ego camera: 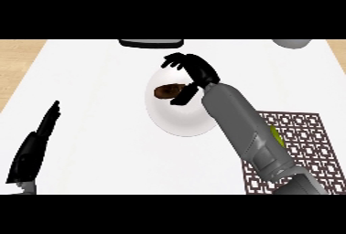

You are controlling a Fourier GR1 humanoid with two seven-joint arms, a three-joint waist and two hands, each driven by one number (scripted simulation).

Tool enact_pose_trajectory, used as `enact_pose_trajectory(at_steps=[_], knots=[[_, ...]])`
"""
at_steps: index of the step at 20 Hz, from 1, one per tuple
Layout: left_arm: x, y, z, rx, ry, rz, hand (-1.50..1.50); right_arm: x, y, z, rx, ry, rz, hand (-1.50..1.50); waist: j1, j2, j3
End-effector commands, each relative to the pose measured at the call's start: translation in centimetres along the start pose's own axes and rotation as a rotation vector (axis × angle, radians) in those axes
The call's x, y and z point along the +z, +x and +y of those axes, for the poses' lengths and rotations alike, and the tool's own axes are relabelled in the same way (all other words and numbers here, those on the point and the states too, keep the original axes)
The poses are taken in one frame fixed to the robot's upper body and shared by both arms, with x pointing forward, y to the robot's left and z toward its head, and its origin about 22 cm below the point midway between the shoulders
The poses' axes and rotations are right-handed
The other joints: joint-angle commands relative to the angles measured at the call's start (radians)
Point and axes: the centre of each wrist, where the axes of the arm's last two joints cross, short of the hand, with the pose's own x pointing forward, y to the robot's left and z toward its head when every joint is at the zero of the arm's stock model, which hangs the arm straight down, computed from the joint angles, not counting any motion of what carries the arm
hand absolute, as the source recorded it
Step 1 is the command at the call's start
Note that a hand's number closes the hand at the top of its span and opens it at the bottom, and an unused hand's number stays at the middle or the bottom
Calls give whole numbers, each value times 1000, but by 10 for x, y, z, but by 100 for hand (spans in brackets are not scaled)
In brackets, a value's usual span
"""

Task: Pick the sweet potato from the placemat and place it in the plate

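Observation:
The brown sweet potato [167,91] lies on the white plate [177,121] in the middle of the counter, in the plate's upper left part. My right hand [198,72] hovers over the plate's far edge, just right of the potato. Its fingers are spread and relaxed, the thumb [185,96] points down beside the potato, and nothing is in its grasp. The right forearm crosses the plate's right side and hides part of it. The patterned brown placemat [299,132] lies at the right. My left hand [34,148] rests open at the lower left, fingers straight.
A yellow-green object [276,134] peeks out from behind my right forearm on the placemat. A dark flat item [151,43] sits at the counter's far edge, and a grey rounded object [292,43] stands at the far right.

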Motion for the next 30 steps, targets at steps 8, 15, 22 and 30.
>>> enact_pose_trajectory(at_steps=[8, 15, 22, 30], knots=[[-1, -2, 1, 2, 11, 7, 0, 2, -16, -42, -321, -325, 17, -150, -28, -2, 0], [0, 2, 6, 2, 22, -5, 0, 44, -83, -107, -563, -429, -37, -150, -19, 4, 1], [10, 8, 8, 11, 0, 3, 0, 91, -135, -142, -549, -441, -110, -150, 2, 8, 2], [7, 4, 0, 0, -19, -22, 0, 144, -170, -185, -523, -465, -110, -150, 24, 19, 4]])
